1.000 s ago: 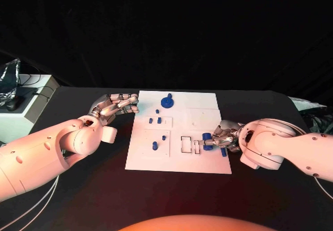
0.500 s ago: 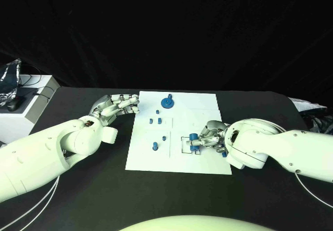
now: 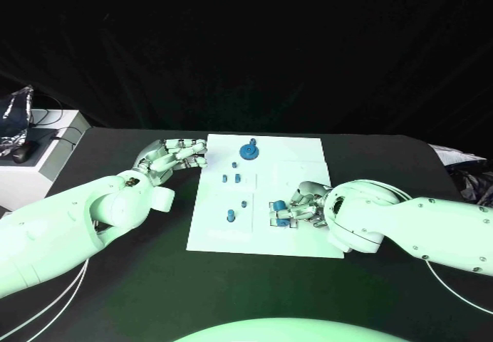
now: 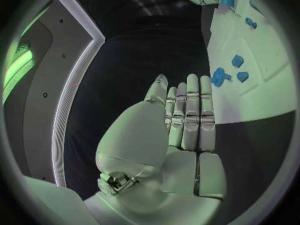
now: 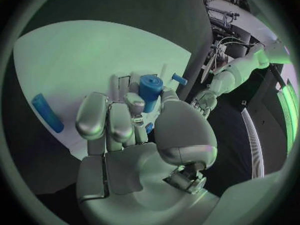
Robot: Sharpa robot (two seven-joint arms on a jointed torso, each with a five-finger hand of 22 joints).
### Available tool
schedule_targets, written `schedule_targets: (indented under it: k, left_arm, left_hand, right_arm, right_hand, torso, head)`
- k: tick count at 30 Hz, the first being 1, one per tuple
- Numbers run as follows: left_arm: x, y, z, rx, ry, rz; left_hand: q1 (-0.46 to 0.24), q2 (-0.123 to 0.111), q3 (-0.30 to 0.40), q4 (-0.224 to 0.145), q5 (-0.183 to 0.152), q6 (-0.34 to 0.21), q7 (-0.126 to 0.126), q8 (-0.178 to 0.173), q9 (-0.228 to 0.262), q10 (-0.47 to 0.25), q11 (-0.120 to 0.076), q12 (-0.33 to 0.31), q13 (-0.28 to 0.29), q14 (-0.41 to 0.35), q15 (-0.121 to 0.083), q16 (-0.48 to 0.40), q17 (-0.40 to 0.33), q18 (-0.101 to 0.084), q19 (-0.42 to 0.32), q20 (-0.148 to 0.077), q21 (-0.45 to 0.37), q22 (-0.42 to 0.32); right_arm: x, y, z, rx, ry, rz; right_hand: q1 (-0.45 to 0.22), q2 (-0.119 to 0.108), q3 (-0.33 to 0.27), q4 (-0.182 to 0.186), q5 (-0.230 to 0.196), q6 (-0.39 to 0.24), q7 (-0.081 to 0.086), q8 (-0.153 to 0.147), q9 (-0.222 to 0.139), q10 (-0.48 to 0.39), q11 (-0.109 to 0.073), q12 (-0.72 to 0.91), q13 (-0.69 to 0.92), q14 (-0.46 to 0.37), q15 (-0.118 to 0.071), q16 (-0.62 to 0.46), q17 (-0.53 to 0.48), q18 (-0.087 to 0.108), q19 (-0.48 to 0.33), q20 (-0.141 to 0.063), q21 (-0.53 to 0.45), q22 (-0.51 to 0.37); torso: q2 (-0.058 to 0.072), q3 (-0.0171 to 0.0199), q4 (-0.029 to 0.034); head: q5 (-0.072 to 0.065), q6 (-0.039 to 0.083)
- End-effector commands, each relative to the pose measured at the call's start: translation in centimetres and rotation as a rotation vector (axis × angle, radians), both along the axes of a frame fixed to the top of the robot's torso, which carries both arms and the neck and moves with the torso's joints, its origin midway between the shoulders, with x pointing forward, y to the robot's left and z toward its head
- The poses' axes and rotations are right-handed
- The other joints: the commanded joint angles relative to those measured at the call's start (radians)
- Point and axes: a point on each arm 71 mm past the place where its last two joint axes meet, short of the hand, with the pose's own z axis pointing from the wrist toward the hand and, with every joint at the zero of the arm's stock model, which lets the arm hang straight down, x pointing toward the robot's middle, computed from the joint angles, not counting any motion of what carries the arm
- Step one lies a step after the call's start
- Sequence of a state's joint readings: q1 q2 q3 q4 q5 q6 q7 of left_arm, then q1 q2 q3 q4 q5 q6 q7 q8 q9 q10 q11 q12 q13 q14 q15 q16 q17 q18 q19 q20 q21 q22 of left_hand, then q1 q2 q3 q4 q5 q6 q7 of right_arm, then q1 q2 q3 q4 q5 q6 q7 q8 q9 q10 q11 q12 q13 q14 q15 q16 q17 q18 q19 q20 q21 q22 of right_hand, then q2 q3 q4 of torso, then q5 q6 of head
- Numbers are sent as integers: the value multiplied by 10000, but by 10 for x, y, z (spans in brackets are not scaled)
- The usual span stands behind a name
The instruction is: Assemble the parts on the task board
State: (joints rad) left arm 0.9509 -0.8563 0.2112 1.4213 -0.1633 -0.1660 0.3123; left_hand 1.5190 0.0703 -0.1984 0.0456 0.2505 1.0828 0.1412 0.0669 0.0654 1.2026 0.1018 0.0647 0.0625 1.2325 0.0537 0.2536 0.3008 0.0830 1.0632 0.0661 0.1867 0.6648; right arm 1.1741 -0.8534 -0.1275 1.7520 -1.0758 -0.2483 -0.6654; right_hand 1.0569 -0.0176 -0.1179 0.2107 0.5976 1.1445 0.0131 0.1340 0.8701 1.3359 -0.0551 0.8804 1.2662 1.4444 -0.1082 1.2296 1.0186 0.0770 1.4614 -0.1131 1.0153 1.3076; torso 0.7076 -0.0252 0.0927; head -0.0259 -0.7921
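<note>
1. The fingers (image 5: 134, 105) of the right hand (image 3: 305, 201) are clamped on a blue cylinder part (image 5: 150, 91), pinched between thumb and fingertips; it lies across the grip with its flat end showing in the right wrist view.
2. In the head view that blue cylinder part sits at the hand's tip, directly over the rectangular slots (image 3: 279, 219) in the near-middle of the task board (image 3: 298, 157). Whether it already touches a slot cannot be told.
3. The relation that matters, as I judge it: the part's long axis runs roughly level across the fingers, while the slots lie just under and beside the fingertips, so the coming move looks like a short lowering, not a reach.
4. The right hand is plainly the nearer one to the slots; the left hand (image 3: 172, 155) lies beside the board's far left edge, well apart from them, fingers straight and together, holding nothing.
5. Outward from the slots: a loose blue bar (image 5: 47, 112) lies on the board near the right hand; small blue pegs (image 3: 234, 177) stand left of the slots, and a blue gear piece (image 3: 248, 150) stands toward the board's far edge.
6. The right arm's bulk hides part of the board's right edge, and the fingers cover the slot under the part.
</note>
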Motion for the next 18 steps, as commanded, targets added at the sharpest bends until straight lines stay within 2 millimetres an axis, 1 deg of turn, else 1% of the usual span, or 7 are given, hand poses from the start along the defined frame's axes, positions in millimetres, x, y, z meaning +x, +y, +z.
schedule_targets:
  k: [1, 8, 12, 18]
  left_arm:
    - [-1, -2, 1, -87, -34, -204]
    - [-1, -1, 1, -75, -31, -194]
    - [-1, 0, 1, -65, -28, -185]
    - [-2, 0, 1, -58, -15, -191]
  left_hand:
    - [-30, 41, -38, 11, -28, 40, 30, -17, -10, -34, -12, -16, -9, -82, 1, -29, -9, -77, -59, -8, 42, -16]
    - [-36, 43, -49, 19, -28, 36, 31, -17, -10, -32, -11, -13, -7, -82, 2, -30, -11, -77, -59, -5, 41, -26]
    - [-36, 43, -49, 19, -28, 36, 31, -17, -10, -32, -11, -13, -7, -82, 2, -30, -11, -77, -59, -5, 41, -26]
    - [-36, 43, -49, 19, -28, 36, 31, -17, -10, -32, -11, -13, -7, -82, 2, -30, -11, -77, -59, -5, 41, -26]
  right_arm:
    - [1, 1, -1, -153, -391, 115]
    - [3, 4, 0, -195, -627, 173]
    - [3, 5, 1, -157, -703, 169]
    - [3, 6, 1, -114, -752, 201]
  right_hand:
    - [-113, -31, 1899, -1991, -78, 41, 12, -67, -27, 11, -2, -36, -20, 24, -17, -64, -10, -33, 672, -101, -20, 1333]
    - [-137, -25, 1849, -1931, -160, 44, 14, -65, -31, 19, 0, -16, -18, 28, -16, -59, 4, -32, 673, -100, -16, 1334]
    - [-110, -13, 1844, -1920, -157, 42, 10, -64, -32, 15, -2, -20, -23, 26, -16, -64, 0, -32, 674, -98, -17, 1334]
    - [-118, -20, 1814, -1885, -166, 46, 12, -60, -34, 20, 0, -2, -21, 29, -15, -56, 19, -36, 678, -98, 20, 1344]
  torso:
    - [5, -1, -9]
    - [4, 2, -6]
    - [6, 1, -14]
    - [4, 5, -8]
  head:
    - [18, 5]
    - [34, 9]
    - [38, 5]
    - [49, -6]
